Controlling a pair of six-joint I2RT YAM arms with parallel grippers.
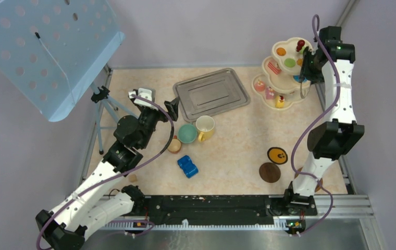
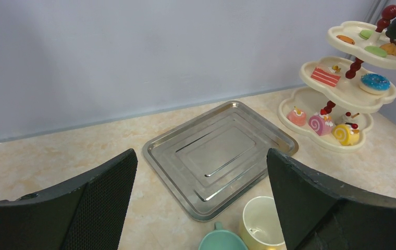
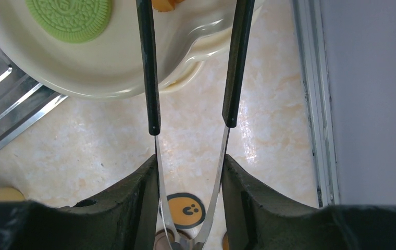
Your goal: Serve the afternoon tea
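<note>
Left wrist: cakes (image 2: 321,124) on stand (image 2: 309,100)

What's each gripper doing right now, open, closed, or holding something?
Left gripper: open, holding nothing.
Right gripper: closed on the black tongs.
</note>
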